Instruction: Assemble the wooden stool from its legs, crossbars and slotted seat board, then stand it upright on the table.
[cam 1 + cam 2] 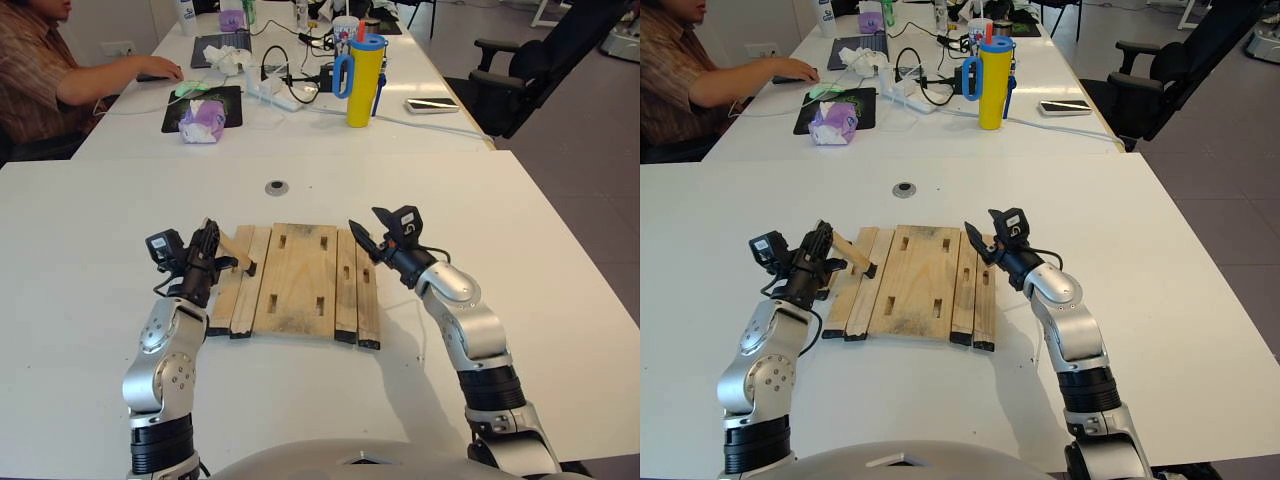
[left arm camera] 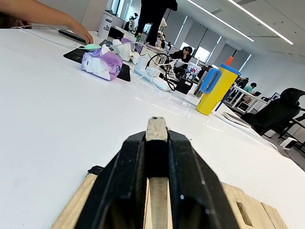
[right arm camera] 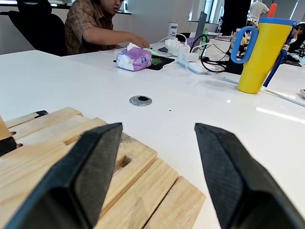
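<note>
Though broad bare stretches of the smooth white surface (image 1: 520,230) ring it, the pale, rough-grained seat board (image 1: 298,275) lies flat at centre, rectangular slots up, with loose slats (image 1: 357,295) touching both long edges. The left end effector (image 1: 207,248) is clamped on a short wooden bar (image 1: 238,256) tilted above the left slats. The right end effector (image 1: 372,232) hangs spread wide, holding nothing, over the far right corner.

Head eyes look down on the table (image 1: 560,260); wrist cameras skim (close, low) the shared seat board (image 1: 300,285).
</note>
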Controlling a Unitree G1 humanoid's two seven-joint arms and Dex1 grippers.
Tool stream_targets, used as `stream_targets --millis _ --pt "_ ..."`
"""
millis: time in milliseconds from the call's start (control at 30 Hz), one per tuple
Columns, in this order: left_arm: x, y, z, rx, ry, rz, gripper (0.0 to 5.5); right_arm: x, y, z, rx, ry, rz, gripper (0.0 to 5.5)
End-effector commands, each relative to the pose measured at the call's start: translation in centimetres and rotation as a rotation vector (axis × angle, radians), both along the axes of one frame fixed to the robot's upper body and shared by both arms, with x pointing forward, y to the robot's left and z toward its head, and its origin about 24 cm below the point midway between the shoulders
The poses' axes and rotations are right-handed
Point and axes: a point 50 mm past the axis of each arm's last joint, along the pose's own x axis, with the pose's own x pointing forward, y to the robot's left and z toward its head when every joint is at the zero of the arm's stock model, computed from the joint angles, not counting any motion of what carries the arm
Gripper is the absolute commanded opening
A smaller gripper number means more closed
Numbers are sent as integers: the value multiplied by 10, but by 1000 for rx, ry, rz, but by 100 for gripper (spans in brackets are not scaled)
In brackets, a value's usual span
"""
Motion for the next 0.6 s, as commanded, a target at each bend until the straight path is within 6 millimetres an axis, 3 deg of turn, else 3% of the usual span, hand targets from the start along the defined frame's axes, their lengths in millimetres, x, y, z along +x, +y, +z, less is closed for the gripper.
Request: stream_targets --millis 33,233,433,600 --pt "-1 -1 -11 70 75 15 44 -2 3 -2 -5 11 0 281" --pt "1 -19 -18 233 110 -43 44 -3 4 -2 -10 12 5 281" --pt "-5 -18 -41 272 174 -49 44 -4 7 -3 -19 12 15 281" --pt "-9 -21 -49 301 176 -78 44 -4 6 -4 -25 11 12 281"
